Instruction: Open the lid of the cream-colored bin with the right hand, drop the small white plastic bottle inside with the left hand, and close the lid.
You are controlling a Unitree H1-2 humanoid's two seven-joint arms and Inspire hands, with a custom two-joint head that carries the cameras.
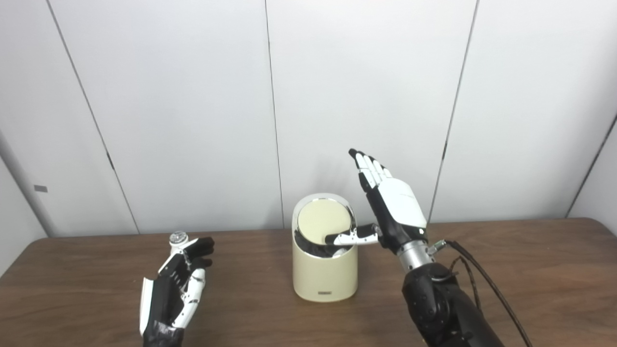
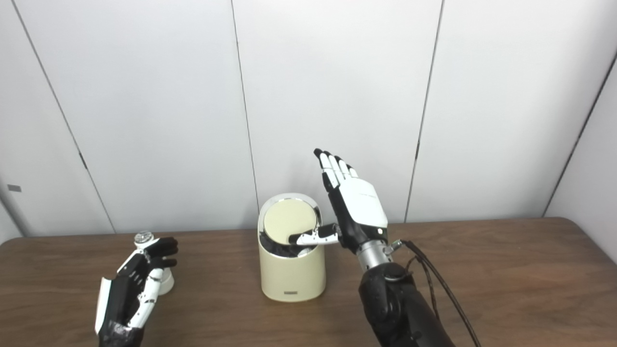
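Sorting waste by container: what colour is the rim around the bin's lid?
Shiny silver chrome, ringing the cream lid of the bin; clearest in the right eye view.

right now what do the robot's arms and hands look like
Both hands have white shell plates over black frames, with white finger segments and black tips. The right hand has a broad white back plate, a silver metal wrist collar and a glossy black forearm, with thin black cables trailing off the wrist. The left hand shows more black, edged in white.

Bottle (image 2: 144,238) left of bin (image 2: 291,274) (both on table (image 2: 506,270))
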